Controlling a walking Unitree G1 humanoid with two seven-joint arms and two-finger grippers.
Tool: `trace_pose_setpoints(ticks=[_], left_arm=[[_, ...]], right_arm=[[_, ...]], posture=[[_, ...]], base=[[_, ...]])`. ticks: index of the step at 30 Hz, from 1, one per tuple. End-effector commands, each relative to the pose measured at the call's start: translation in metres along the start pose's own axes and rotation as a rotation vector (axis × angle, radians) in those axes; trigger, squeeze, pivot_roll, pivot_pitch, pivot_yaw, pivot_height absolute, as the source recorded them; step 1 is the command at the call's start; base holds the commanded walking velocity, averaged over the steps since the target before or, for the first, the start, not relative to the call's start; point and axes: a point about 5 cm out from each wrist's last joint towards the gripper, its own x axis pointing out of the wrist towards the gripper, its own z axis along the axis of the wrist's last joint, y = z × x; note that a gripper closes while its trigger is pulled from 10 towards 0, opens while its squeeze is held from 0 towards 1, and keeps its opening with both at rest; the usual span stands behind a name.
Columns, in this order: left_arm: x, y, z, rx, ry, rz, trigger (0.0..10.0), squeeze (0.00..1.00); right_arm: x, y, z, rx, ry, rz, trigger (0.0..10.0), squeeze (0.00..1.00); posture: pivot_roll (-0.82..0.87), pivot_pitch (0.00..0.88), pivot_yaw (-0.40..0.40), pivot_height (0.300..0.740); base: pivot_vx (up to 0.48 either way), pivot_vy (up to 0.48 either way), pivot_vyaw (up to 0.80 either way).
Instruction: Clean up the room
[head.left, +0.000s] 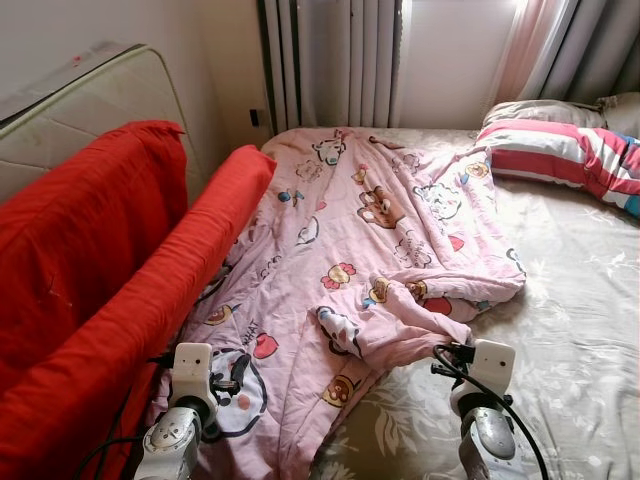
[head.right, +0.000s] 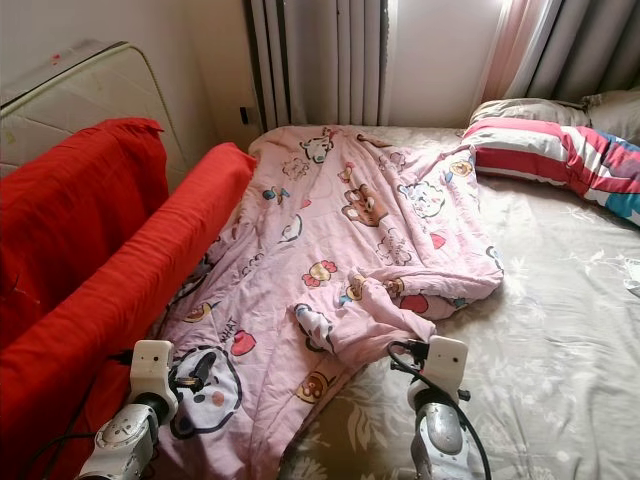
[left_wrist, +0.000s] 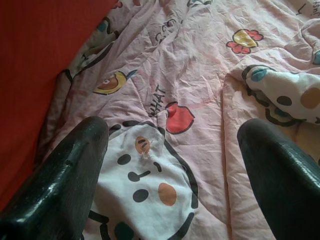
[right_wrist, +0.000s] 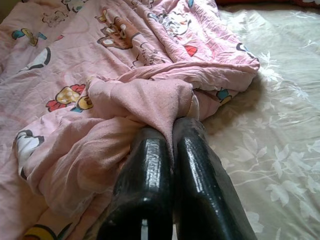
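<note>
Blanket (head.left: 360, 240), pink with cartoon prints, lies rumpled across the bed (head.left: 580, 300), its folded near corner pinched between the right gripper's (right_wrist: 172, 137) pressed-together jaws while the left gripper (left_wrist: 170, 150) hovers above it, jaws spread. That thin pinch could slip if pulled hard, or the cloth could snag on the red cushion (head.left: 120, 300). How much fabric sits between the jaws is hidden.

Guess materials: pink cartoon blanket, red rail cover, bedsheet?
Pink blanket: thin woven cotton-like print, matte, finely creased; its folded-over underside looks fleecy where the right gripper pinches it.
Red rail cover: matte woven cloth, soft folds, probably over padding.
Bedsheet: smooth beige fabric, faint sheen, pale floral pattern.
</note>
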Motion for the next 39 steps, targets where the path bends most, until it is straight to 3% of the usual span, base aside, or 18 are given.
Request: trace_pose_setpoints(ticks=[1, 20, 39], left_arm=[[-0.0031, 0.0026, -0.0060, 0.006, 0.018, 0.010, 10.0, 0.00], [-0.0022, 0.0005, -0.0030, 0.017, -0.002, 0.002, 10.0, 0.00], [-0.0013, 0.0004, -0.0009, 0.020, -0.011, 0.000, 10.0, 0.00]], right_arm=[[-0.0030, 0.0005, -0.0054, -0.003, 0.019, -0.002, 10.0, 0.00], [-0.0027, 0.0031, -0.0050, -0.004, 0.016, 0.004, 10.0, 0.00], [-0.0022, 0.0055, -0.0031, -0.007, 0.003, 0.010, 10.0, 0.00]], posture=[[-0.01, 0.154, 0.037, 0.740], [0.00, 0.169, 0.034, 0.740], [0.00, 0.169, 0.037, 0.740]], base=[[0.000, 0.000, 0.00], [0.000, 0.000, 0.00], [0.000, -0.290, 0.00]])
